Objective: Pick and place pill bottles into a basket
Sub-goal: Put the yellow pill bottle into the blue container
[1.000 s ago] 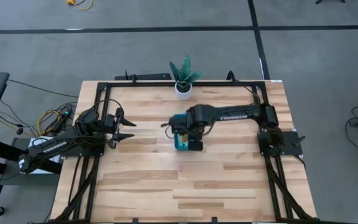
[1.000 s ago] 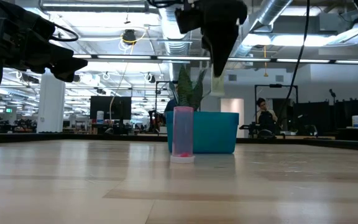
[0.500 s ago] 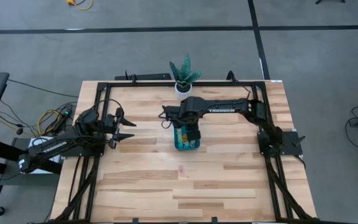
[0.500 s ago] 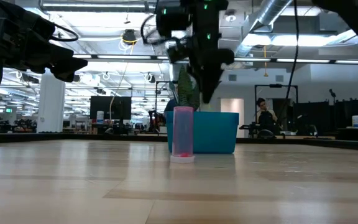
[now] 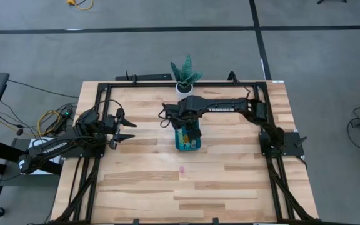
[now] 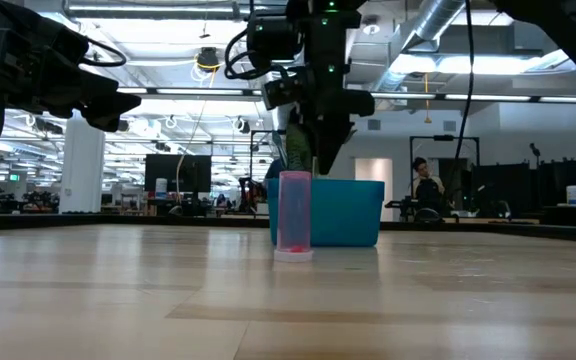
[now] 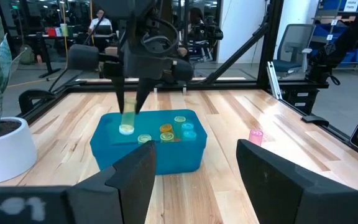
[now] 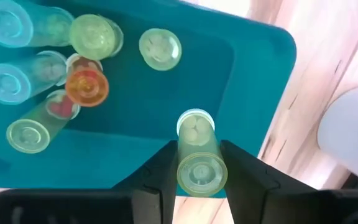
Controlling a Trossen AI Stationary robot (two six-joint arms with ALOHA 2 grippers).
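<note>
The teal basket [image 5: 187, 145] lies mid-table and holds several pill bottles [image 8: 82, 81] in yellow, orange and pale blue. My right gripper [image 8: 201, 177] points down over the basket's far end, shut on a yellow-green pill bottle [image 7: 128, 117]. One pink pill bottle [image 5: 181, 169] stands upright on the wood, nearer than the basket [image 6: 348, 212]. My left gripper [image 5: 130, 128] waits open at the table's left side, fingers level, touching nothing. My right gripper pinches the yellow-green bottle between its two fingers [image 8: 160, 177] at the bottle's upper end [image 8: 202, 163]. The fingers come from above, pointing down. The bottle hangs upright below them, white cap [image 8: 195, 126] downward, over the basket's floor near its far rim.
A potted plant in a white pot [image 5: 184, 86] stands just beyond the basket at the far edge, close to the right arm. A black frame [image 5: 105, 94] runs round the table. Bare wood lies near and to both sides of the pink bottle [image 7: 255, 135].
My right gripper has carried the yellow-green bottle toward the table's far edge and down, from over the basket's near part to its far end, rolling its wrist on the way. It has stayed shut on the bottle. The basket and pink bottle have kept still.
</note>
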